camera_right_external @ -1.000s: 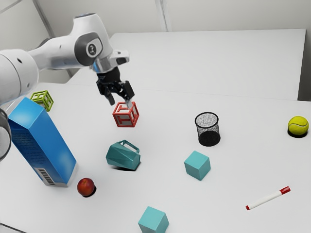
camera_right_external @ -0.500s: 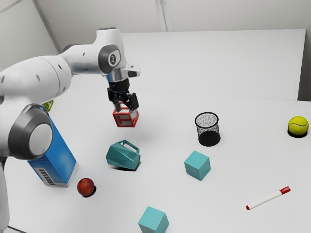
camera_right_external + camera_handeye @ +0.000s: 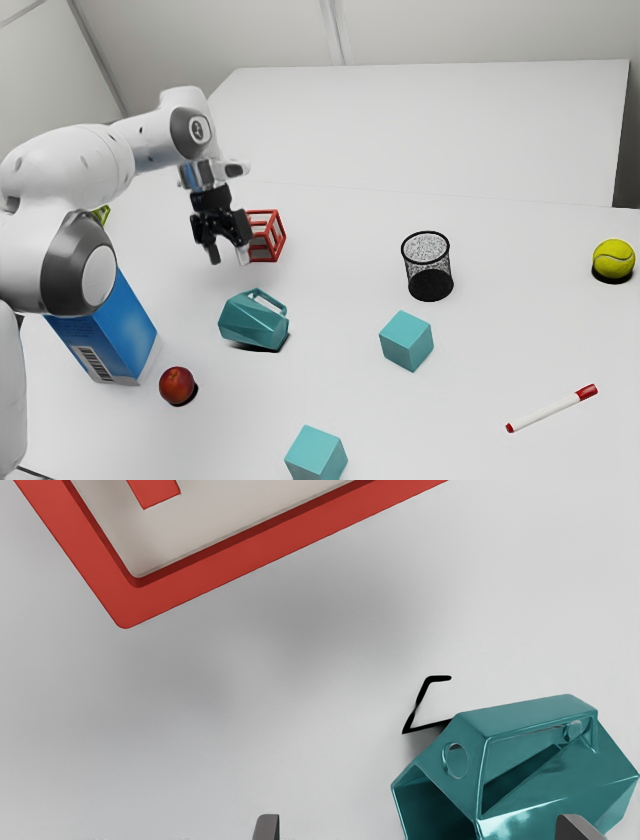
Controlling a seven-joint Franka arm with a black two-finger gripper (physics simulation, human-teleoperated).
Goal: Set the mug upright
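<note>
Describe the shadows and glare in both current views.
Wrist view: white glare streaks the glossy teal mug, and soft grey shade spreads over the table near the red block; exterior view: small black shadows sit under the tennis ball and red fruit.

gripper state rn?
Black two-finger gripper: open, holding nothing; fingers apart, above the white table, near the faceted teal mug lying on its side.
</note>
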